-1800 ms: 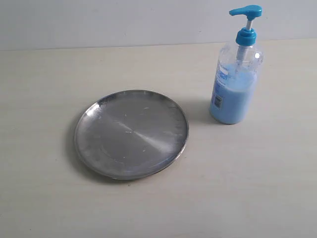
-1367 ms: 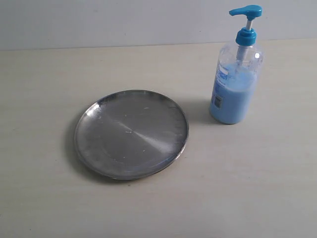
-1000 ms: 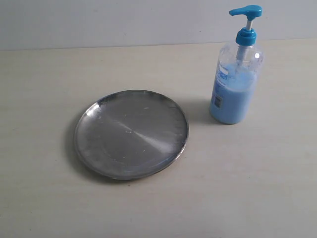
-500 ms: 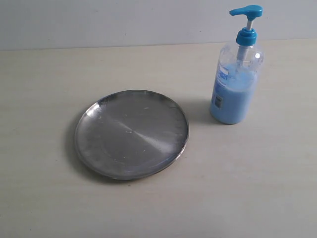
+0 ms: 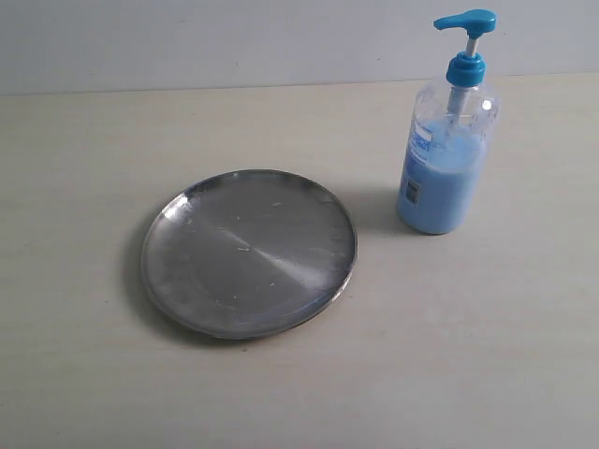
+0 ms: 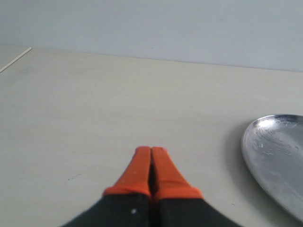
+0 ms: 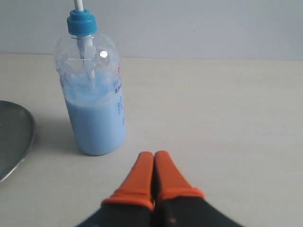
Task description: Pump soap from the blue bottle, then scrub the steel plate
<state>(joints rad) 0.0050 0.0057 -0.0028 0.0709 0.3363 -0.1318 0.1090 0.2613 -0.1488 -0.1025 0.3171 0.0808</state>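
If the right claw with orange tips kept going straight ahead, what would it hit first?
Likely nothing: the shut right gripper points past the clear plastic pump bottle of blue soap, which stands to one side of its line. Ahead is bare pale tabletop up to the wall, though depth is unclear.

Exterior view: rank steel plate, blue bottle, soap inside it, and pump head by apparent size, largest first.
1. steel plate: covers the most area by a clear margin.
2. blue bottle: about as tall as the plate looks, but far narrower.
3. soap: fills only the bottle's lower part.
4. pump head: smallest.
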